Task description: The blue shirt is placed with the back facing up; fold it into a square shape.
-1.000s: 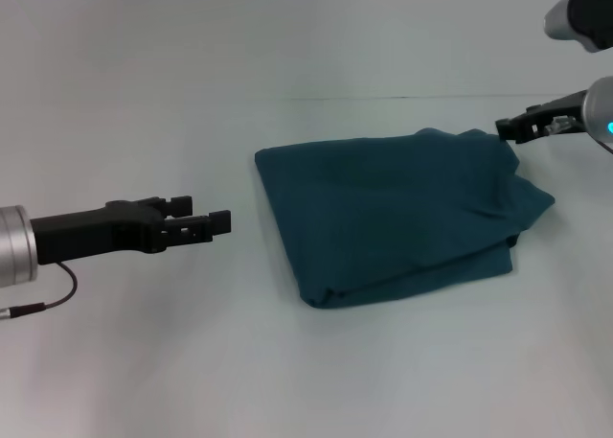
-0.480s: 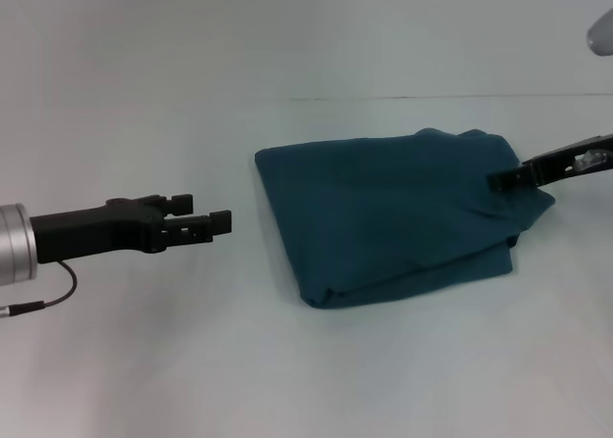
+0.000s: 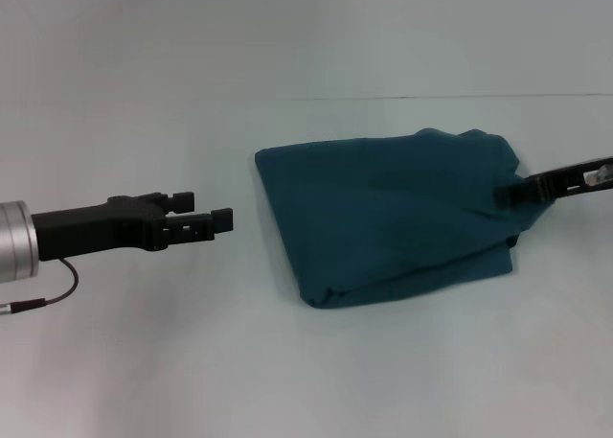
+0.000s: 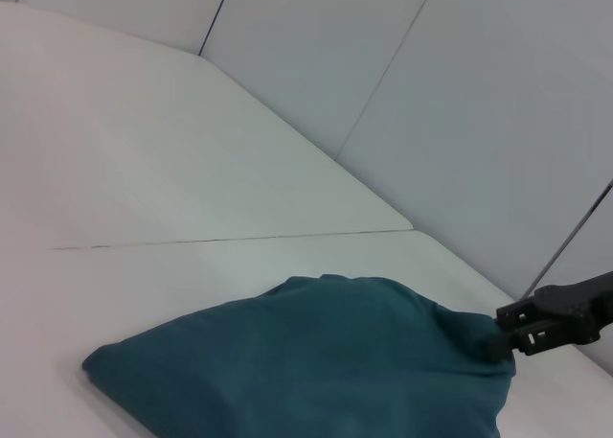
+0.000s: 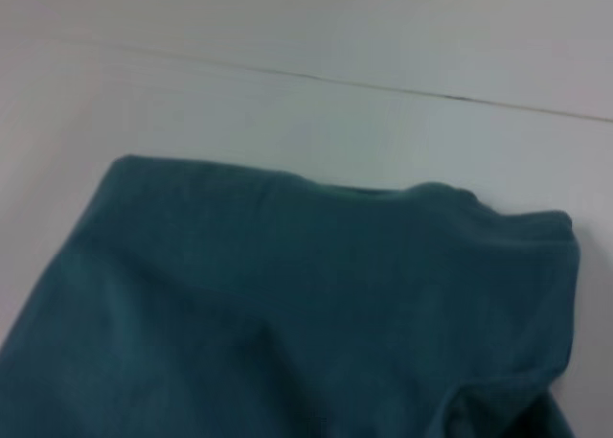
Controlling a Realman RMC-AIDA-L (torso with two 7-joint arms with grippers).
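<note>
I see the blue shirt (image 3: 388, 213) lying on the white table (image 3: 306, 361), a little right of centre from my head camera. It is folded into a thick, roughly four-sided bundle with the plain side up. The near edge shows stacked layers. The left edge is straight and the right side is bunched and rumpled.

My right gripper (image 3: 508, 191) reaches in from the right edge of the view, low over the table. Its black tip touches the bunched right edge of the shirt. I cannot tell whether its fingers are clamped on the fabric or only pressed against it.

My left gripper (image 3: 203, 219) hovers to the left of the shirt, apart from it and pointing toward it. Its two black fingers (image 3: 222, 220) stand with a wide gap between them and nothing in that gap. A thin dark cable (image 3: 53, 289) loops below the silver wrist section.

The left wrist camera shows the shirt (image 4: 306, 361) from low down, with the right gripper (image 4: 508, 340) at its far corner. The right wrist camera shows only the shirt (image 5: 287, 313) and a thin seam line (image 5: 316, 79) in the table beyond it.
</note>
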